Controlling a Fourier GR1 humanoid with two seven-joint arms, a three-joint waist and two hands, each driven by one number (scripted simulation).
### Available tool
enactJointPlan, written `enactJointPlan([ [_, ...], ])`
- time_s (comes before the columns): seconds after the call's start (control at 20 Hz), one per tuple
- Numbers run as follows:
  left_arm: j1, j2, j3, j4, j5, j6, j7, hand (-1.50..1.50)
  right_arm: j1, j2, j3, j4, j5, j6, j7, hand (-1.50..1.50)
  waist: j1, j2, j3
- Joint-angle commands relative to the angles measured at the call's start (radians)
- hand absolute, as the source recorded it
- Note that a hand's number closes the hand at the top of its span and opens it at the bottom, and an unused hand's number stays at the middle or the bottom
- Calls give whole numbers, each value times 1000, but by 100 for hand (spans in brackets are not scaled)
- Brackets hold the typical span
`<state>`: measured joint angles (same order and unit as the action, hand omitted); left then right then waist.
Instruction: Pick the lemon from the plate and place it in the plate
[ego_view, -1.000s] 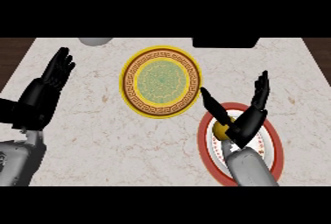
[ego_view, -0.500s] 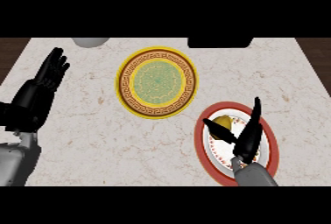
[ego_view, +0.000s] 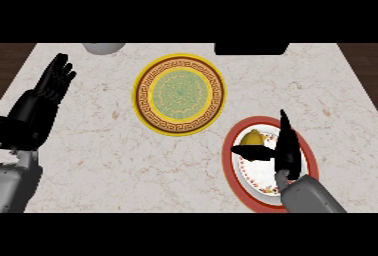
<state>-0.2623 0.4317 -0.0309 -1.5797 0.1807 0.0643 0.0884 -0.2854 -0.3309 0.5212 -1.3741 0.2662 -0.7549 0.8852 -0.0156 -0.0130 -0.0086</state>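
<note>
Since the earlier frames your black right hand (ego_view: 286, 150) has been sliding down and back toward the lower right, and it is now sitting over the red-rimmed white plate with a small floral border (ego_view: 267, 196) in the lower right of the frame. Its fingers are standing straight and pressed together, pointing up the frame, while the thumb is sticking out to the left, across the lower part of the small yellow lemon (ego_view: 252, 137). You are not yet closing on anything; whether the thumb is touching the fruit cannot be told.

No brand, label or readable writing is showing anywhere. Only a patterned band is running round the rim of the yellow plate with a green centre (ego_view: 179, 94), which is lying at the upper middle, well apart from the lemon.

Only the lower edge of the lemon is being hidden by the thumb, and your hand and grey forearm are covering a good part of the red-rimmed plate. A pale round object (ego_view: 102, 48) and a black block (ego_view: 251, 48) are being cut off at the upper edge, so you cannot make out what they are.

Your black left hand (ego_view: 46, 97) is resting at the upper left of the frame, fingers straight and up, lying close side by side, over the pale marbled counter (ego_view: 96, 150).
</note>
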Motion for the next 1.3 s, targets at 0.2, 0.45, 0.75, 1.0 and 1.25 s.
enactJointPlan([
  [0.2,21,-24,2,-44,-2,-6,10,0,-75,-87,3,-183,153,176,480,-150,6,7,6],
  [0.45,0,-59,-25,-37,-46,39,41,0,-65,-81,-20,-216,133,278,556,-150,3,7,7],
  [0.75,-7,-23,38,-3,-3,-41,-8,0,-29,-45,-63,-176,120,313,514,-150,10,11,8],
  [1.0,-20,-77,-10,-2,-68,-1,14,0,17,45,-69,-58,120,271,375,-150,15,14,9],
  [1.25,-4,-54,47,37,-31,-69,-37,0,67,107,-50,-52,141,263,357,-150,10,13,8],
])
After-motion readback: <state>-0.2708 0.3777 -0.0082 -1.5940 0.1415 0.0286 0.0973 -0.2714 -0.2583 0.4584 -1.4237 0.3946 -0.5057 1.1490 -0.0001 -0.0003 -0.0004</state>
